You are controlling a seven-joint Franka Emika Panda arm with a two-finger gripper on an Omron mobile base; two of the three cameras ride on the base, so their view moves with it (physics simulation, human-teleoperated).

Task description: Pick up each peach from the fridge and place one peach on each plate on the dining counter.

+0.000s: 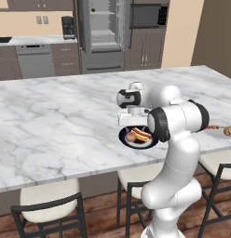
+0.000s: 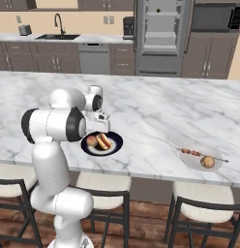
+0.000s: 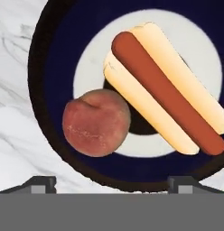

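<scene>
Reddish peach (image 3: 96, 122) on black plate (image 3: 50, 67), beside hot dog (image 3: 165, 88).
Gripper (image 3: 111, 182) hovers right above, fingers spread and empty; peach lies slightly left of centre between them.

A dark plate (image 1: 125, 139) with a peach (image 1: 132, 136) beside a hot dog (image 1: 142, 135) sits on the counter (image 1: 57, 121), just under the arm's hand. The fridge (image 1: 102, 35) stands open beyond.
</scene>
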